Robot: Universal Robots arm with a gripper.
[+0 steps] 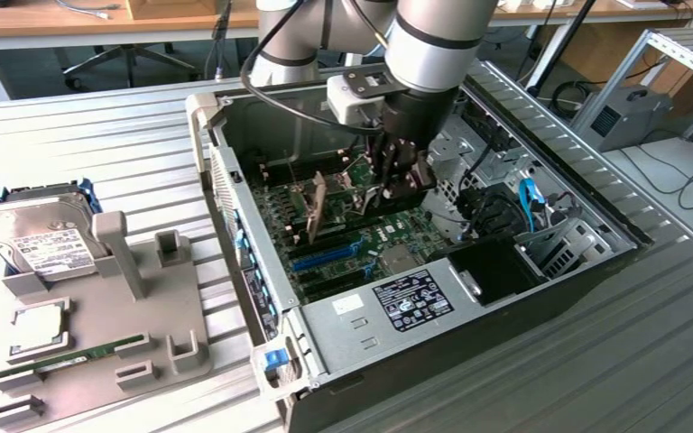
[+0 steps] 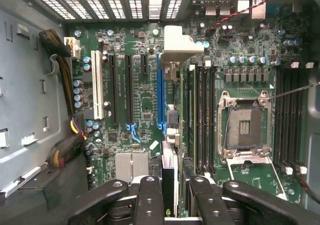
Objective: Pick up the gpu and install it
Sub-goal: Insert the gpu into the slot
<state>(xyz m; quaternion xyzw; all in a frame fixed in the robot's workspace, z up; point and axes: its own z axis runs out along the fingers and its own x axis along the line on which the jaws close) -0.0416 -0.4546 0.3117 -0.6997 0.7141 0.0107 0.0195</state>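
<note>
While hand [image 2: 170, 195] grips gpu [image 2: 170, 150], upright above motherboard [image 2: 145, 110], memory slots [image 2: 202, 115] beside.

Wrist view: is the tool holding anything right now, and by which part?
Yes: the tool grips the flat green GPU card edge-on by its upper edge, over the green motherboard.
</note>
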